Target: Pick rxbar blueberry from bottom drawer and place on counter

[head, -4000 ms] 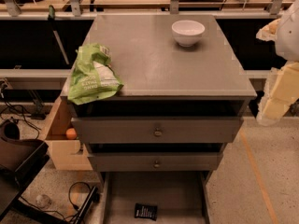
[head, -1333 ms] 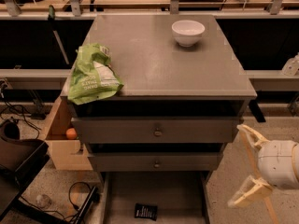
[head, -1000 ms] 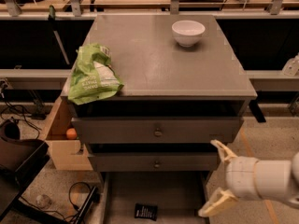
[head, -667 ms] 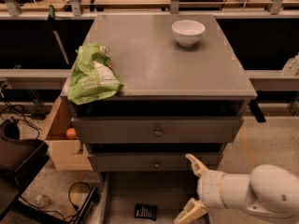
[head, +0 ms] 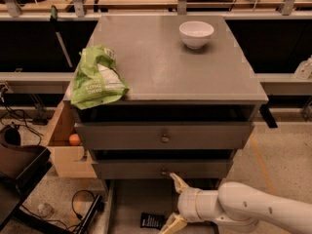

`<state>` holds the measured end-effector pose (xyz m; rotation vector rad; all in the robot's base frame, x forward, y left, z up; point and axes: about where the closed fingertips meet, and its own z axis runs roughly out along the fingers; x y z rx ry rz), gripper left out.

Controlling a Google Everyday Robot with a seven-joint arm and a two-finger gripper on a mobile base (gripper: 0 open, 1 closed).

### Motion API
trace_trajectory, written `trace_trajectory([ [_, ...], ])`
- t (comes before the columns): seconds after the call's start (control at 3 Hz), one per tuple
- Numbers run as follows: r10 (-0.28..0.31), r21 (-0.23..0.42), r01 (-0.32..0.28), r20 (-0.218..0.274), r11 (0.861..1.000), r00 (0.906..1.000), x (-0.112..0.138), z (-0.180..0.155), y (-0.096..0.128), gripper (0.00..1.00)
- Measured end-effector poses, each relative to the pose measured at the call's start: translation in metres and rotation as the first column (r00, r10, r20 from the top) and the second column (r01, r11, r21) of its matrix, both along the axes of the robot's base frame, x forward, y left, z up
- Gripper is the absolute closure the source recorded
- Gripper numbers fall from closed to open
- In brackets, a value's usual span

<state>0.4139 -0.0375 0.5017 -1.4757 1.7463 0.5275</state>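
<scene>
Camera view: the gripper [head: 169, 204] hangs low over the open bottom drawer [head: 127, 201], jaws spread wide, just right of the dark snack bar [head: 152, 221] lying flat on the drawer floor. A white bowl [head: 196, 33] and a green bag [head: 97, 79] sit on the grey surface [head: 165, 67] above.

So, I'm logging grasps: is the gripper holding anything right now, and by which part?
Nothing held: the gripper is open over the bottom drawer, beside the rxbar blueberry.
</scene>
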Motion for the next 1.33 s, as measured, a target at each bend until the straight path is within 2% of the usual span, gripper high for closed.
trace_trajectory([
  [0.67,-0.008,0.011,0.008,-0.019,1.000,0.9998,0.005,-0.020,0.006,0.00],
  [1.0,0.009,-0.008,-0.009,-0.007,1.000,0.9999,0.024,-0.051,0.000,0.00],
  [1.33,0.030,-0.053,-0.032,-0.026,0.998,0.9992,0.060,-0.114,-0.016,0.00],
])
